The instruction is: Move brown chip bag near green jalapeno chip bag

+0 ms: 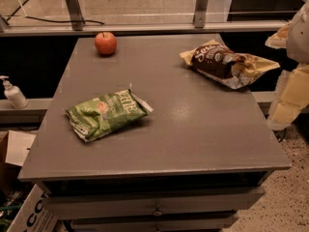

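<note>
Lying well apart on the table (193,124): brown chip bag (218,62), green jalapeno chip bag (104,114); gripper (293,81) beyond the right edge, fully open.

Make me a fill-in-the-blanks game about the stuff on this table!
1. The apple is ____ in colour.
2. The table holds ____ chip bags: the green jalapeno chip bag and the brown chip bag.
3. The gripper, at the picture's right edge beside the table, is closest to the ____ bag.

Missing words: red; two; brown.
</note>
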`<state>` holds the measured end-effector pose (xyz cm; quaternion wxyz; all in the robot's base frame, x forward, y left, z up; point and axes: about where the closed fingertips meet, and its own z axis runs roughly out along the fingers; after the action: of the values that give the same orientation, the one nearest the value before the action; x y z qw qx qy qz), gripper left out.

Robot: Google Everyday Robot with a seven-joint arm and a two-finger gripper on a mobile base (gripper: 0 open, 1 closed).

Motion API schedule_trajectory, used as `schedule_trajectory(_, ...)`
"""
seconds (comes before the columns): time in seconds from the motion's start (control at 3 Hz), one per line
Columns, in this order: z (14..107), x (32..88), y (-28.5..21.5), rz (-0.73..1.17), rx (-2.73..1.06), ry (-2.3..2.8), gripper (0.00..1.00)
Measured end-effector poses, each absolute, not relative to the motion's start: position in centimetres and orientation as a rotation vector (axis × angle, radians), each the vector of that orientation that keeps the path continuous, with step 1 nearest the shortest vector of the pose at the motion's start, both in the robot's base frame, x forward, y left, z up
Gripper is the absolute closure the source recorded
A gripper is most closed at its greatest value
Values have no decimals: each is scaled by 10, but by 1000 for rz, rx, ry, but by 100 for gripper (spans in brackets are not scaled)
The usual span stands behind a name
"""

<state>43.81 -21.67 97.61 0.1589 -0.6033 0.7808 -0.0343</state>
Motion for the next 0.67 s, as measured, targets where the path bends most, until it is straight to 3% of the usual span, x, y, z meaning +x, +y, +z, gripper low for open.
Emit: schedule_trajectory(0.67,978,443,-217,-100,-1717,2206,0)
